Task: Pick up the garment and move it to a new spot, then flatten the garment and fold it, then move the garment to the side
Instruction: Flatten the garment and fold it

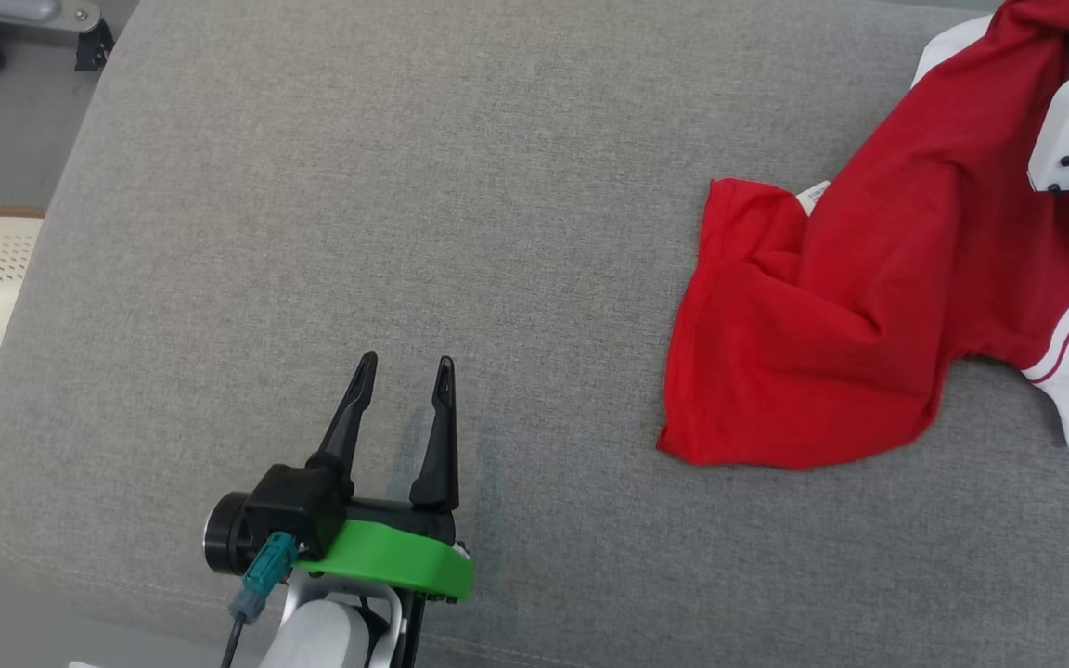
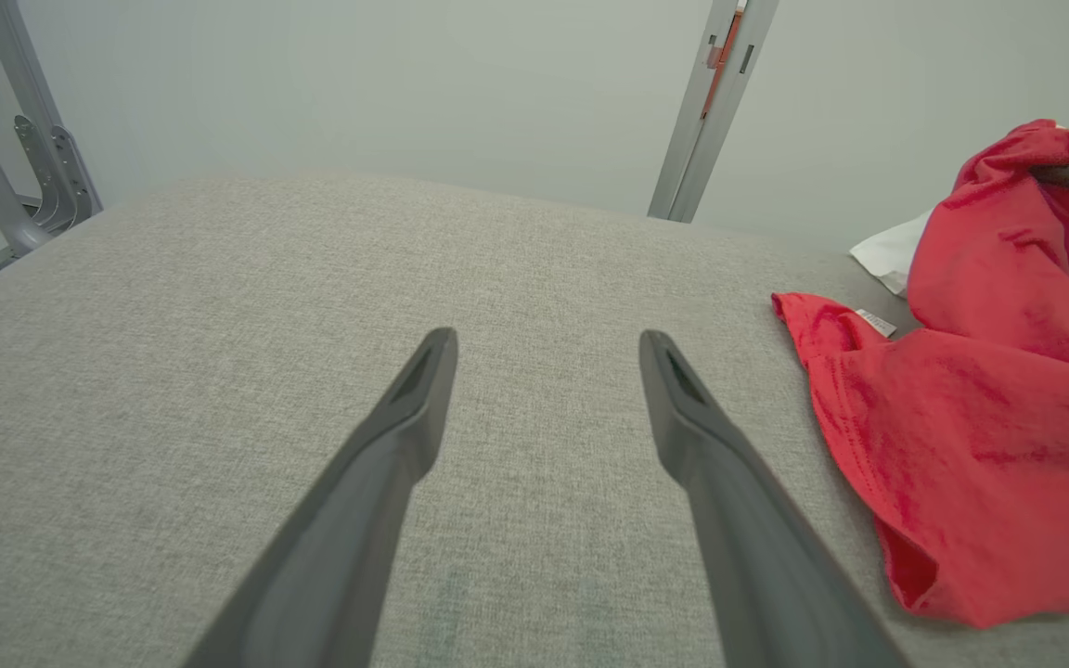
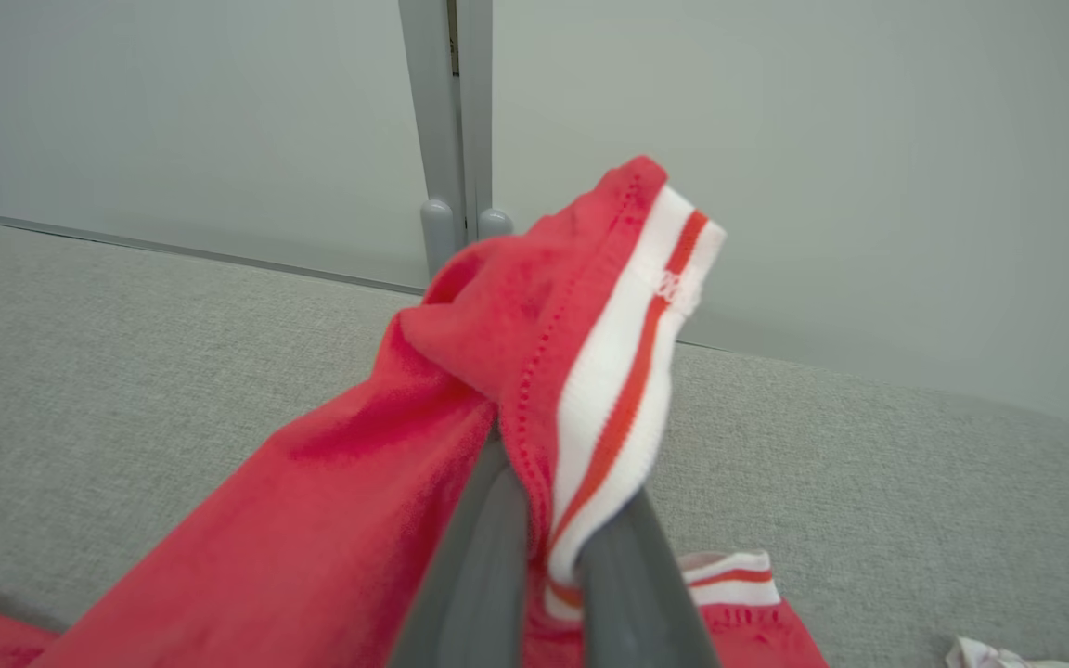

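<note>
1. My right gripper point(image 3: 553, 520) has its fingers pinched tight on the striped hem of the garment point(image 1: 869, 306), holding that end up so the rest can trail to a new spot.
2. The rest of the red garment lies crumpled at the right of the grey cushioned surface point(image 1: 405, 186).
3. My left gripper point(image 1: 406, 362) hovers well apart, fingers spread wide and empty, free for flattening later, I judge.

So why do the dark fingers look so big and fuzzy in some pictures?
Left wrist view: the left gripper sits right by the wide lens, so its fingers look huge and soft-edged. Right wrist view: the right gripper and the red garment it pinches are too close, so blurry. Head view: farther off, sharp, even light.
</note>
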Controlling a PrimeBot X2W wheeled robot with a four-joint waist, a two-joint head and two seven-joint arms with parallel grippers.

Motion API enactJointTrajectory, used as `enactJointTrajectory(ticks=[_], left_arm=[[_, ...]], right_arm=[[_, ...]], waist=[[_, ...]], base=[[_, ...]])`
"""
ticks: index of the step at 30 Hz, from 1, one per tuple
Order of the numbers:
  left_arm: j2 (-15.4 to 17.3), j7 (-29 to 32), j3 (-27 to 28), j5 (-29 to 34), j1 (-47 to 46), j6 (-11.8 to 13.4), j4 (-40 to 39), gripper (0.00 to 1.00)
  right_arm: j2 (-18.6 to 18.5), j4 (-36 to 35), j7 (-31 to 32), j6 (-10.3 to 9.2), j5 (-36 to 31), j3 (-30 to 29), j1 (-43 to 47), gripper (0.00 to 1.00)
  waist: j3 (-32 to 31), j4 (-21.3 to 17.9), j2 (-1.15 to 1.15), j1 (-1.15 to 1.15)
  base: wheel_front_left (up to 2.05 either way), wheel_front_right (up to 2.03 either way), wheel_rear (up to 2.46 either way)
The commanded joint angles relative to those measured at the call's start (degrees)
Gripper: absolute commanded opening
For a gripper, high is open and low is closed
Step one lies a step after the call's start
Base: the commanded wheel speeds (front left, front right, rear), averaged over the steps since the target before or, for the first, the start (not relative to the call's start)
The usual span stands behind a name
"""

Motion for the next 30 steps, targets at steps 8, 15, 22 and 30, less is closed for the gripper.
enactJointTrajectory(ticks=[8,15,22,30], left_arm=[[0.14,-0.02,0.21,-0.41,-0.91,0.74,-0.47,1.0],[0.16,-0.02,1.17,0.56,-0.09,0.21,0.12,1.0],[0.16,-0.02,3.51,1.94,0.06,-0.7,1.45,1.0],[0.16,-0.02,2.45,2.02,-1.97,-3.51,7.2,1.0]], right_arm=[[1.43,6.73,-6.37,-0.11,-5.99,-6.49,-2.1,1.0],[4.26,5.8,-12.54,-0.11,-5.55,-5.87,-1.42,1.0],[6.4,0.04,-16.2,-0.11,-0.6,-2.78,4.74,1.0],[6.94,-17.02,-16.59,-0.1,4.79,-0.98,19.33,1.0]], waist=[[1.01,0.31,0.0,0.0],[-0.93,-4.43,0.0,0.0],[-4.12,-10.89,0.0,0.0],[-6.48,-16.34,0.0,0.0]], base=[[0.0,0.0,0.0],[0.0,0.0,0.0],[0.0,0.0,0.0],[0.0,0.0,0.0]])
